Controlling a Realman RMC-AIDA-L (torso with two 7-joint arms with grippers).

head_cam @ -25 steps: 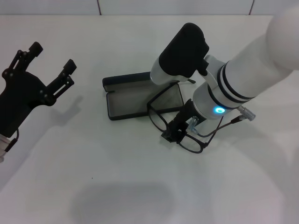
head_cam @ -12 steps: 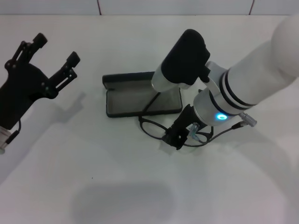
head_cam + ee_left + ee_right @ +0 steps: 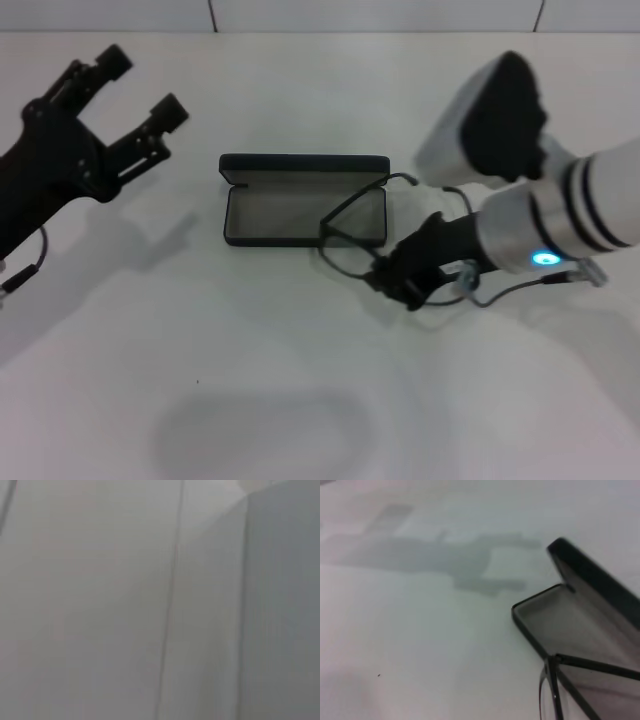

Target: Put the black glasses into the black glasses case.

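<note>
Black glasses (image 3: 352, 232), gripped by the right end effector (image 3: 398, 280), have swung over the black glasses case (image 3: 300, 200).

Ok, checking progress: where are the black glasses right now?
Head view: the black glasses hang from the right gripper, right of centre, over the open black glasses case's right end.

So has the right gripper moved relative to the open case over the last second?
Yes. The right gripper, shut on the black glasses, has swung out toward the robot's right of the black glasses case, so the arm no longer covers the case's right end.
</note>
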